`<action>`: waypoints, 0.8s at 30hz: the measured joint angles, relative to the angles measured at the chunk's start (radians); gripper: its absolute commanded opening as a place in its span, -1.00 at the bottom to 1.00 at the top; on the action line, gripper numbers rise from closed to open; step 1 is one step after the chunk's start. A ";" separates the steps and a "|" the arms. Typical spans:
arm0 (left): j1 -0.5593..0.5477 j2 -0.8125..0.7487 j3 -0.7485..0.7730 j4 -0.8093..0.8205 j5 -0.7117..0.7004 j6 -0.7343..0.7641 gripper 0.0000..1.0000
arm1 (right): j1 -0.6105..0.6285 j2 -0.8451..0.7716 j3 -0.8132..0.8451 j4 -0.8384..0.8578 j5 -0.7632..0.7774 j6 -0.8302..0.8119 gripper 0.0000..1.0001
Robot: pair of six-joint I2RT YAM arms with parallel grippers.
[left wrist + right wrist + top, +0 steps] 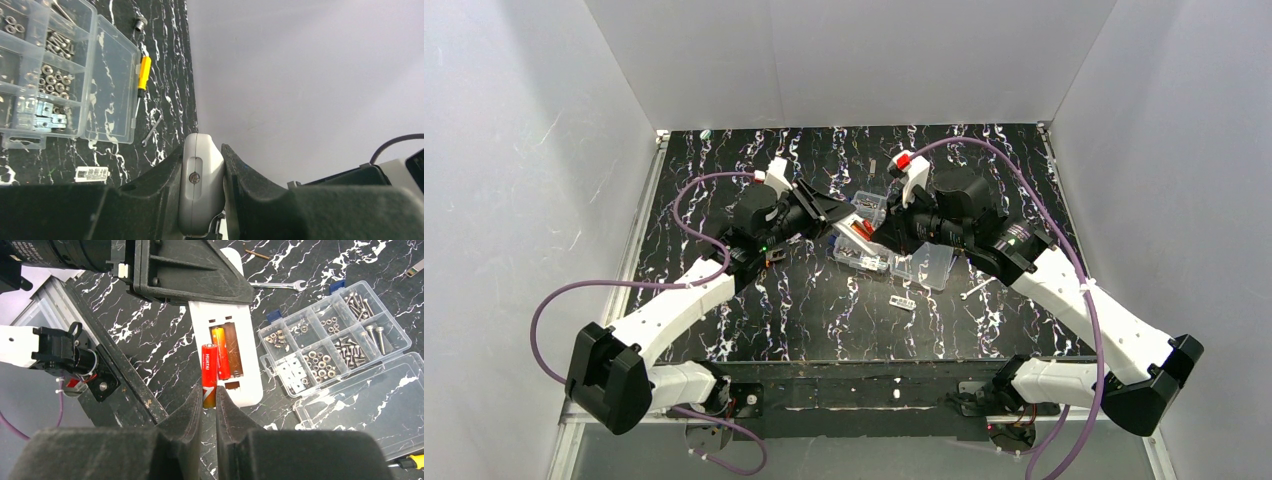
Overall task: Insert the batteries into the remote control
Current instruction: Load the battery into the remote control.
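Batteries at the remote's open back, both pincers clamped.

Left pincer (202, 150) shut tight on one end of the slim white rectangular remote control (248, 382), brownish recess facing up, at mid-worktop between the two arms and just beside the clear plastic compartment box (335, 335) of screws and nuts. Seated red-and-orange cylindrical battery (220, 352) lying in the recess. Right pincer (209, 399) closed on the near end of a second red-and-orange battery (208, 371), lengthwise over the recess's left edge, alongside the seated one; contact with the remote impossible to tell. On the black white-veined worktop (804, 310) nearby: small silver spanner (275, 286), yellow-handled screwdriver (144, 70), tiny loose white cover piece (903, 300).
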 measured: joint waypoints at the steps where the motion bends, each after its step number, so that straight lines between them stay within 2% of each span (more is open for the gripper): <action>1: -0.003 0.000 0.000 0.005 0.004 -0.005 -1.00 | 0.000 0.000 0.000 0.000 -0.002 -0.006 -0.97; 24: -0.044 0.007 0.023 0.034 0.070 -0.016 -1.00 | 0.000 -0.003 -0.005 0.010 0.021 -0.127 -0.93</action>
